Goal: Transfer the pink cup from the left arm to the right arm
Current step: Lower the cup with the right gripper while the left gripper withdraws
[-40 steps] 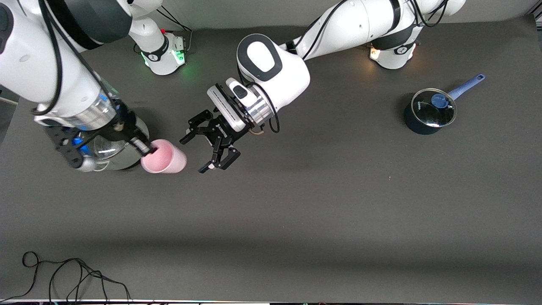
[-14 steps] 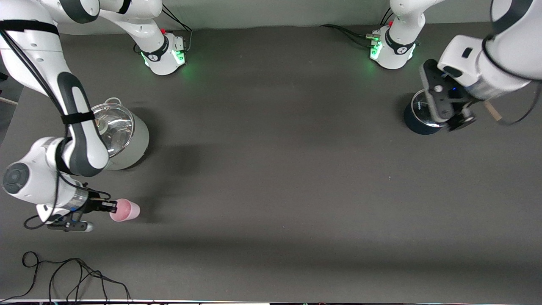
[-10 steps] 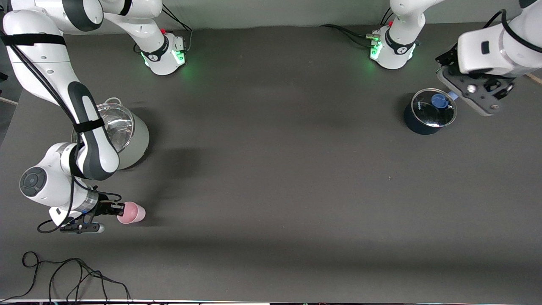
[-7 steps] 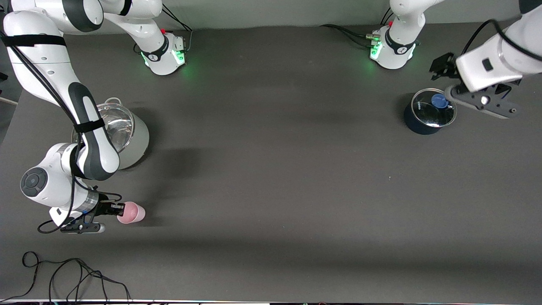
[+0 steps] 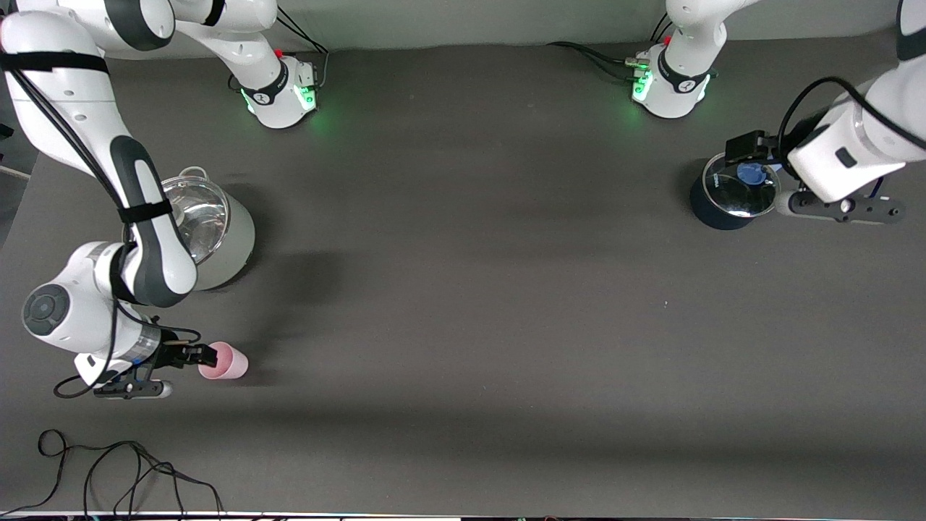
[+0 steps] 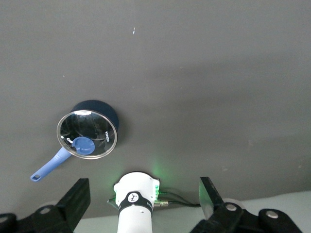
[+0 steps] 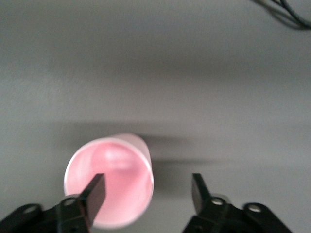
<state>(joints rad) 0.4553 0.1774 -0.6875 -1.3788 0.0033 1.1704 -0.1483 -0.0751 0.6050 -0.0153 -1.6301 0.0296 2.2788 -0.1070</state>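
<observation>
Toward right arm's table end: right pincer (image 7: 146, 191) open at pink cup (image 7: 112, 174); left pincer (image 6: 143, 196) open above table.

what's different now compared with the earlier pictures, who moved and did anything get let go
The right gripper carried the pink cup from beside the steel pot down to the table nearer the front camera, and its jaws have now opened off it. The left gripper pulled back from the table's middle toward the blue saucepan, jaws open. Both pots stayed put.
</observation>
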